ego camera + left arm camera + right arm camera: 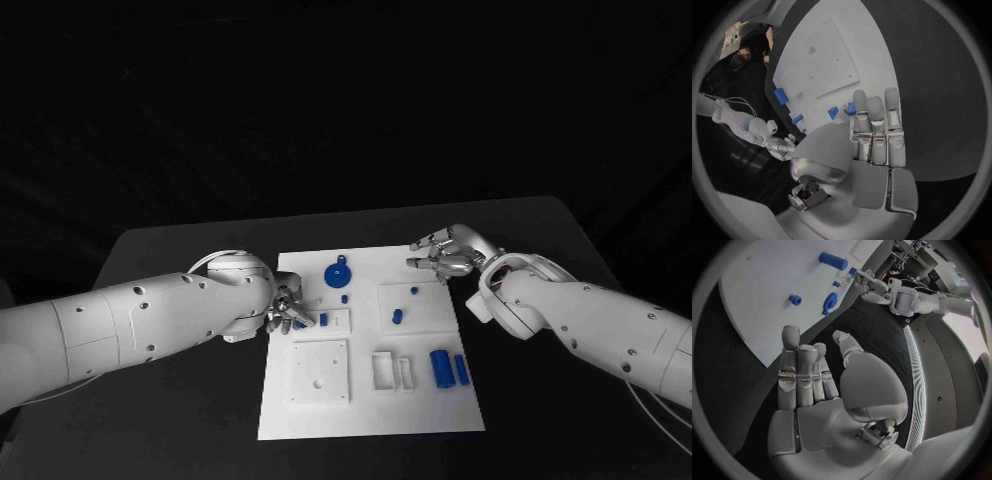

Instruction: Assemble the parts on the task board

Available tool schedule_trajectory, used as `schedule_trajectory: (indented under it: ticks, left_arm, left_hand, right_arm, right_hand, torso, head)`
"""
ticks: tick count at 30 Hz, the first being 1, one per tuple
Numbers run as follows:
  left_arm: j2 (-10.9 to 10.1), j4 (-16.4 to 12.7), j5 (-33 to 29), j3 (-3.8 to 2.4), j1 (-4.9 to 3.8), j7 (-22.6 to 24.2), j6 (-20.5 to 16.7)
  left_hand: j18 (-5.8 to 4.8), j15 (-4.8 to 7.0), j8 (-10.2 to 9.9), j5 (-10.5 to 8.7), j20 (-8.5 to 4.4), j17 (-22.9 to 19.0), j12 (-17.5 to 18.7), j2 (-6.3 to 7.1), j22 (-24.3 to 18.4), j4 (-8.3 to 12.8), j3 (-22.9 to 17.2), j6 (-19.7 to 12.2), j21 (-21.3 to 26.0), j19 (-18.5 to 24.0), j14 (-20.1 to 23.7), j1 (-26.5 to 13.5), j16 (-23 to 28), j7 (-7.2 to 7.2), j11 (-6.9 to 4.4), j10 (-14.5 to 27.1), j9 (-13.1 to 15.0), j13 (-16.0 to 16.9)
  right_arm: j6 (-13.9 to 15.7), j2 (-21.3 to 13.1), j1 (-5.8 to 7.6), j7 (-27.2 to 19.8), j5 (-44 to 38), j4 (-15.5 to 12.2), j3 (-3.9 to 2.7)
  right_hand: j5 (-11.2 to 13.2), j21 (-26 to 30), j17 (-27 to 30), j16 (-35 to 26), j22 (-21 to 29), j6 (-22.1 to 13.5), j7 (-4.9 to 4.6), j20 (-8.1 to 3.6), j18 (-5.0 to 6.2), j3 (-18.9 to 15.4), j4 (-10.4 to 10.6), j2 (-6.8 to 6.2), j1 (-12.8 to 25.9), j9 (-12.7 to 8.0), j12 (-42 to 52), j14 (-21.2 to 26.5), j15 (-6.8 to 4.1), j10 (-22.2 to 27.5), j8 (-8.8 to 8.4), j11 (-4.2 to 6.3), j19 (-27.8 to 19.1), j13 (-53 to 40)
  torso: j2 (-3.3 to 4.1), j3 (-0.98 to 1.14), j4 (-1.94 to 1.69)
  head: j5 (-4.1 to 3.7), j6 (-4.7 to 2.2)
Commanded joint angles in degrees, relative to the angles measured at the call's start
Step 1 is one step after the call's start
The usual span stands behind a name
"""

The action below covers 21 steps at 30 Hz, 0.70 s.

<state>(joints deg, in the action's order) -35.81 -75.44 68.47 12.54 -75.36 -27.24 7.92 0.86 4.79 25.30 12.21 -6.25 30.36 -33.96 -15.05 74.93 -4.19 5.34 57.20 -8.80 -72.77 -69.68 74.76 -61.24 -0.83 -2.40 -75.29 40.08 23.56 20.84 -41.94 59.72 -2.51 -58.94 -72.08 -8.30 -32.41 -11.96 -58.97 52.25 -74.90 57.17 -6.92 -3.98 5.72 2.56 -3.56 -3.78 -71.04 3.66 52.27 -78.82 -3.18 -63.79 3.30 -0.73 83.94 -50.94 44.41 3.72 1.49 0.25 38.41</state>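
Note:
The white task board (368, 410) lies mid-table. A round blue part (339, 272) stands near its far edge. Small blue pieces sit at the middle (395, 316) and two blue cylinders (450, 369) lie at the near right. My left hand (281, 310) is at the board's left edge with its fingers nearly closed. Its fingertips (859, 100) grip a small blue piece (323, 319) (850, 107). My right hand (450, 252) (811, 380) hovers by the board's far right corner, fingers apart and empty.
A raised white square (320, 370) and a white slotted frame (389, 370) sit on the board's near half, and another raised square (411, 305) lies at the middle right. Black table (173, 420) surrounds the board on all sides.

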Motion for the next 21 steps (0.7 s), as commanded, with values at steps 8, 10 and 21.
schedule_trajectory:
  ticks: [8,10,21]
  left_arm:
    - [-1.14,-0.04,-6.47,0.51,0.77,0.39,-2.41]
    - [-1.42,0.02,-7.81,0.49,0.78,0.57,-3.19]
    - [-2.77,0.42,-12.56,-0.35,0.78,1.62,-4.94]
  left_hand:
    - [-0.31,-0.20,0.42,2.31,0.52,-0.46,-0.21,1.36,1.06,6.74,-6.53,-0.65,0.37,0.05,0.53,-0.08,-0.29,-0.19,0.02,0.54,-0.42,-0.39]
    - [-0.29,-0.18,0.48,2.31,0.52,-0.49,-0.23,1.45,1.06,7.07,-6.69,-0.65,0.37,0.05,0.54,0.10,-0.33,-0.20,0.01,0.54,-0.43,-0.41]
    - [-0.26,-0.14,0.99,2.38,0.48,-0.66,-0.43,1.52,1.10,8.37,-7.18,-0.69,0.19,0.04,0.52,-0.04,-0.61,-0.19,-0.03,0.50,-0.39,-0.52]
  right_arm:
    - [-0.68,0.01,-0.07,-0.42,0.06,-0.09,-0.02]
    - [-0.67,0.01,-0.07,-0.42,0.06,-0.10,-0.02]
    - [-0.55,0.01,-0.08,-0.50,0.07,-0.21,-0.02]
  right_hand:
    - [-0.27,0.29,0.01,-0.07,-1.43,-0.46,-0.01,-0.26,0.43,0.03,0.25,-0.04,0.61,0.08,0.12,0.10,-0.02,0.45,0.29,0.07,1.60,0.05]
    - [-0.27,0.29,0.01,-0.07,-1.43,-0.46,-0.01,-0.26,0.43,0.03,0.25,-0.04,0.61,0.08,0.12,0.10,-0.02,0.45,0.29,0.07,1.60,0.05]
    - [-0.27,0.29,0.01,-0.07,-1.43,-0.46,-0.01,-0.26,0.43,0.03,0.25,-0.04,0.61,0.08,0.12,0.10,-0.02,0.45,0.29,0.07,1.60,0.05]
  torso:
    - [0.01,-0.04,0.01]
    - [0.01,-0.05,-0.02]
    - [0.01,-0.04,-0.01]
  head:
    - [-0.03,-0.19]
    - [-0.04,-0.26]
    - [0.14,-0.56]
